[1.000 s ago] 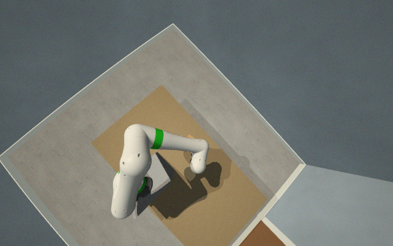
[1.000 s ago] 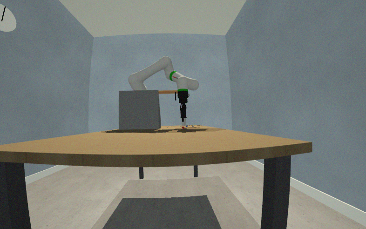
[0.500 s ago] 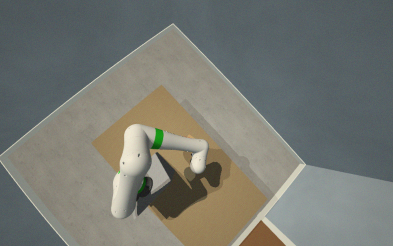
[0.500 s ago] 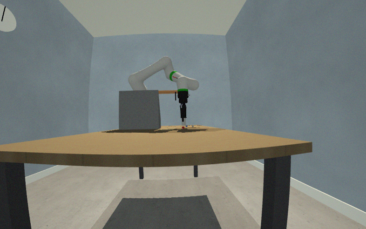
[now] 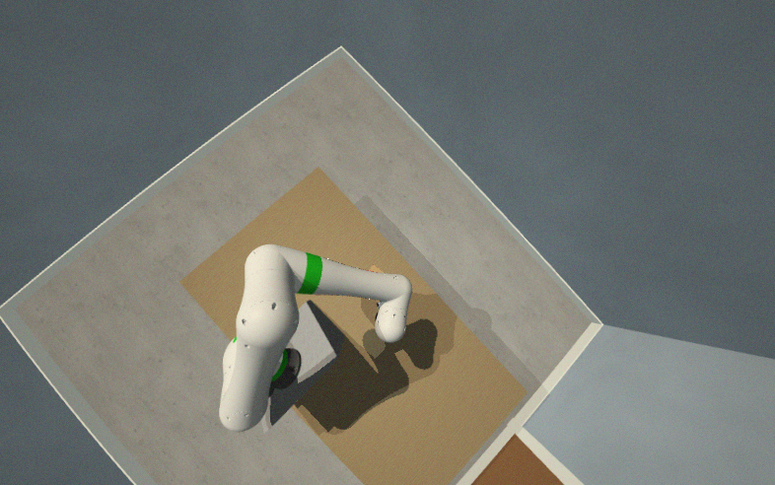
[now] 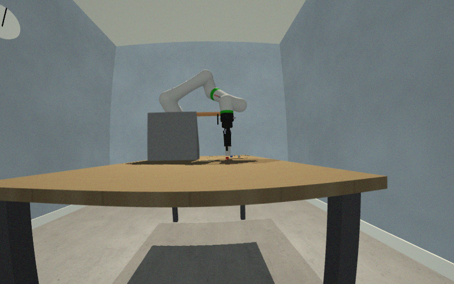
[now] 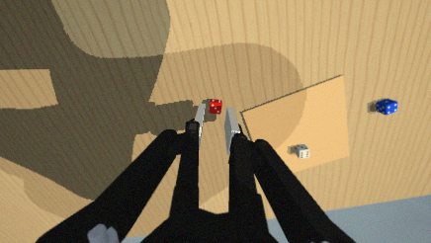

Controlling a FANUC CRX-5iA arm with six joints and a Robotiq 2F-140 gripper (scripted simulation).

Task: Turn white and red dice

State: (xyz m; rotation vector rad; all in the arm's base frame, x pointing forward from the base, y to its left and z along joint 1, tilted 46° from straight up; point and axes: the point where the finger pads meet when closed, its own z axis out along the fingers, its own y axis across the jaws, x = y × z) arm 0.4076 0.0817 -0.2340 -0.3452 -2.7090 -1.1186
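Observation:
The red die is on the bare table, off the mat, close to its left corner in the wrist view. My gripper points down over it, its fingers partly open with a narrow gap. The die appears at the fingertips, with a gap to each side; nothing is gripped. The white die lies on the light orange mat; a face that looks like 6 shows towards the camera, but I cannot tell which face is on top. The blue die lies on the table beyond the mat's right edge.
A large grey box stands on the wooden table, beside the arm. Dark arm shadows cover part of the tabletop. The table's edge shows at the lower right in the wrist view.

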